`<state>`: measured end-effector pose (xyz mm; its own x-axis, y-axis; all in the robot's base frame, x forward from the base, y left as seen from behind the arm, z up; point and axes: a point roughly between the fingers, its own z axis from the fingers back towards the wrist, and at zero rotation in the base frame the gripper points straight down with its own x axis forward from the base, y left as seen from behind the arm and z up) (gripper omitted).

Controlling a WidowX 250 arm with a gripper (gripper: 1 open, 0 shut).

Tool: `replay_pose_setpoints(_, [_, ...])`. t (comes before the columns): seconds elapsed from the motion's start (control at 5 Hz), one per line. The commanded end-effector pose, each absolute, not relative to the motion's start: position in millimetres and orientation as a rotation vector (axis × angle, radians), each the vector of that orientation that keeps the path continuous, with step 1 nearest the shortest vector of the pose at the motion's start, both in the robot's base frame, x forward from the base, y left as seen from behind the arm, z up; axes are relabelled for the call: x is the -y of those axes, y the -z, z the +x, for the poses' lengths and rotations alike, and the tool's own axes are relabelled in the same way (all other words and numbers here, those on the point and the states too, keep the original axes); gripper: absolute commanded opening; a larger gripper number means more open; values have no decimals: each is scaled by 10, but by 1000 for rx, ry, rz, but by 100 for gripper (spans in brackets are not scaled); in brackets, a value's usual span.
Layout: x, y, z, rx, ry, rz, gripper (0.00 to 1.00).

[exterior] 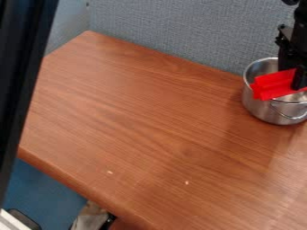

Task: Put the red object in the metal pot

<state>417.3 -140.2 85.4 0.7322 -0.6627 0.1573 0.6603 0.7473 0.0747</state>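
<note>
The red object (275, 86), a bright red bar, hangs tilted over the open mouth of the metal pot (268, 103), its lower end dipping below the rim. My black gripper (292, 72) comes down from the top right corner and is shut on the bar's upper right end. The shiny round pot stands at the table's right edge, partly cut off by the frame. Most of the arm is out of view.
A brown wooden table (144, 117) fills the view, backed by a grey-blue fabric wall (180, 22). A dark blurred vertical shape (18, 90) covers the left edge of the picture. The table's near edge runs diagonally at lower left.
</note>
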Motion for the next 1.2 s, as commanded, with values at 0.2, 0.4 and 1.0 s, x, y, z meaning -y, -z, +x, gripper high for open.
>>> replay_pose_setpoints(0.2, [1510, -948, 4333, 205, 818, 19, 0])
replay_pose_setpoints(0.4, [1628, -911, 4390, 194, 756, 12, 0])
replay_pose_setpoints(1.0, [1793, -767, 4367, 133, 699, 56, 0])
